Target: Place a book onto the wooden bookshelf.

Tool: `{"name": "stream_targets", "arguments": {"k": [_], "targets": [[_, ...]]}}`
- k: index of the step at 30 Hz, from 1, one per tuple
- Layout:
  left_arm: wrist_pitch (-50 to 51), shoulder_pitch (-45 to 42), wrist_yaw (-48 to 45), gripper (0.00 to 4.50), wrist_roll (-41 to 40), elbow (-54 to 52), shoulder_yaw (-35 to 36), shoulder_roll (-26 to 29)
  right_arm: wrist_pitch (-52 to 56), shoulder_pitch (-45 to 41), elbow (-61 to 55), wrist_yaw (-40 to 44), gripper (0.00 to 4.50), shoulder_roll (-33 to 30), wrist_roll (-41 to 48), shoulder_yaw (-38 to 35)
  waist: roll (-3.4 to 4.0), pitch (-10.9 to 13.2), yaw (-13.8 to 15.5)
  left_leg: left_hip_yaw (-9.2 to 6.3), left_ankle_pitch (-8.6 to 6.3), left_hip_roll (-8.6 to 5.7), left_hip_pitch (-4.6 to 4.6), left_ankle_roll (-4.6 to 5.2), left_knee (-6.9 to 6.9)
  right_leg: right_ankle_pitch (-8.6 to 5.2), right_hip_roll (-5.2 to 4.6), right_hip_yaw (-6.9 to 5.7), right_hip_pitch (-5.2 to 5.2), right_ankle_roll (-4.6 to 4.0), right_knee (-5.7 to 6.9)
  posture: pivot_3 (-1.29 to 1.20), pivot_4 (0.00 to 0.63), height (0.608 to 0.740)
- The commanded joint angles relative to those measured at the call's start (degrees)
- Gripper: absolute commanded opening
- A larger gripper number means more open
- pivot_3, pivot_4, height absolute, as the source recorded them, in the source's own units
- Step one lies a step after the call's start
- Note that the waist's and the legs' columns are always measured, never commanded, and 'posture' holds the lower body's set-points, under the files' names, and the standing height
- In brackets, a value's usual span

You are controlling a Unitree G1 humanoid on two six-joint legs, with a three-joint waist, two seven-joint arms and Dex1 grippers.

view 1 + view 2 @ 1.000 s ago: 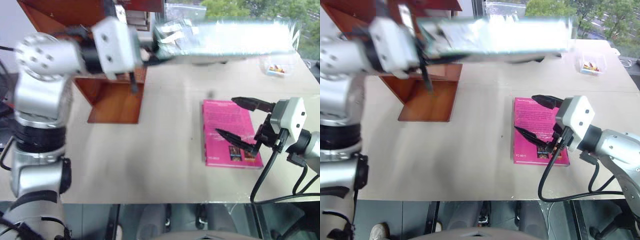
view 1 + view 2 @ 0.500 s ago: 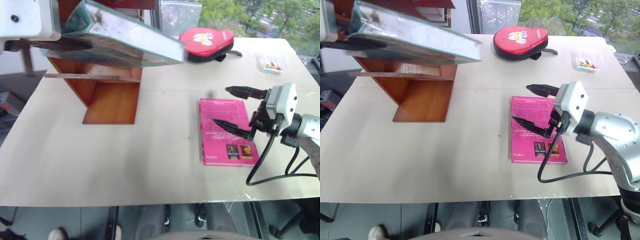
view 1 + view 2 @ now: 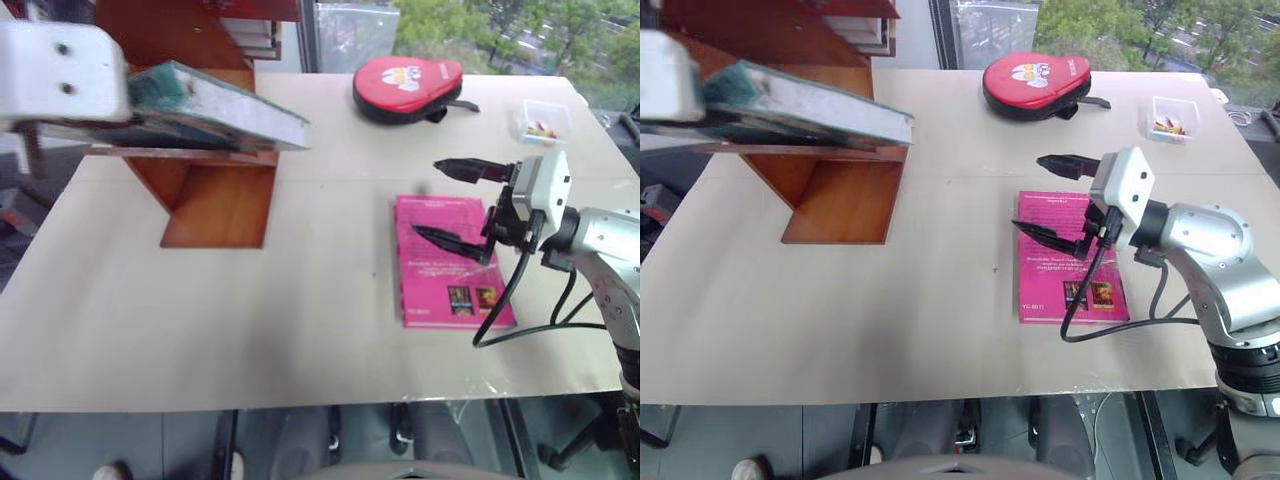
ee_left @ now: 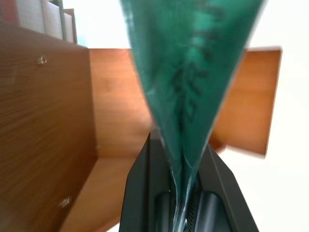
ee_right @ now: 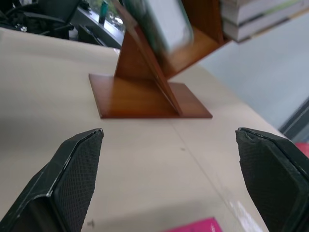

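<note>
Book (image 3: 215,105) (teal-green) sits clamped in my left gripper (image 4: 181,193), steeply tilted right beside a board of the wooden bookshelf (image 3: 215,200); can't tell if it touches. Right gripper (image 3: 1050,195) is spread wide, holding nothing, hovering over the pink book (image 3: 1065,265) on the surface (image 3: 250,320).

Beige table (image 3: 840,320), window (image 3: 990,25) behind with green trees (image 3: 1120,25), grey floor (image 3: 790,435) below
</note>
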Motion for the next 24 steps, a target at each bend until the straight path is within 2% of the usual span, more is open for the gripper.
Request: {"name": "stream_targets", "arguments": {"k": [1, 5, 6, 12, 16, 20, 22, 24], "targets": [[4.65, 1.21, 1.30, 2.05, -0.96, -1.15, 2.66, -0.02, 0.84, -0.89, -3.09, -0.31, 4.50, -0.43, 0.87, -1.12, 0.00, 0.00, 0.01, 0.04, 0.00, 0.00, -0.01, 0.00, 0.00, 0.00, 0.00, 0.05, -0.04, 0.00, 0.01, 0.00, 0.150, 0.740], [6.08, 0.36, 4.04, 4.12, -3.07, -2.24, 4.48, -3.19, 2.74, -1.46, -4.31, -0.81, 4.50, -0.56, 1.99, -1.74, -0.03, 0.02, 0.17, 0.15, 0.00, 0.00, -0.22, 0.00, 0.00, 0.01, 0.02, 0.15, -0.30, -0.03, 0.07, 0.00, 0.150, 0.740], [6.03, 0.58, 3.84, 4.46, -3.89, -2.94, 5.09, -3.45, 2.86, -1.14, -4.45, -0.58, 4.50, -0.82, 2.19, -2.21, -0.04, 0.02, 0.17, 0.15, 0.00, 0.00, -0.28, 0.01, 0.00, 0.03, 0.02, 0.15, -0.35, -0.05, 0.08, 0.00, 0.150, 0.740], [12.15, 5.10, 4.90, 4.46, -9.16, -3.70, 13.37, -4.01, 4.99, -0.48, -5.24, -0.04, 4.50, -2.86, 3.70, -4.26, -0.04, 0.02, 0.08, 0.28, -0.01, -0.01, -0.30, 0.01, -0.01, 0.10, 0.01, 0.23, -0.43, -0.17, 0.08, 0.00, 0.150, 0.740], [24.37, 0.54, 7.32, 4.46, -21.85, -8.42, 17.81, -9.71, 5.15, 0.50, -4.54, 1.06, 4.50, -4.50, 4.64, -6.78, -0.12, 0.01, 0.26, 0.29, -0.01, 0.04, -0.26, 0.01, 0.02, 0.01, 0.02, 0.25, -0.44, -0.02, 0.18, 0.00, 0.150, 0.740], [40.86, -2.28, 10.08, 4.46, -45.27, -10.25, 27.18, -18.70, 7.99, 1.64, -6.70, -1.94, 4.50, -5.24, 4.16, -6.89, -0.14, 0.00, 0.14, 0.24, -0.01, -0.05, -0.26, 0.02, 0.22, 0.04, -0.12, 0.28, -0.42, -0.06, 0.37, 0.00, 0.150, 0.740], [44.48, -0.51, 16.01, 4.46, -53.18, -13.00, 28.69, -25.06, 9.66, 3.46, -7.59, -3.21, 4.50, -5.46, 4.87, -8.37, -0.14, 0.00, 0.07, 0.23, -0.01, -0.05, -0.20, 0.02, 0.28, 0.13, -0.16, 0.32, -0.42, -0.23, 0.52, 0.00, 0.150, 0.740], [44.97, 1.69, 23.36, 4.46, -57.16, -16.31, 27.63, -31.62, 10.74, 5.98, -8.22, -3.85, 4.50, -5.89, 5.29, -10.12, -0.06, -0.04, 0.20, 0.20, 0.00, -0.04, -0.11, 0.01, 0.37, 0.14, -0.19, 0.35, -0.34, -0.25, 0.61, 0.00, 0.150, 0.740]]}}
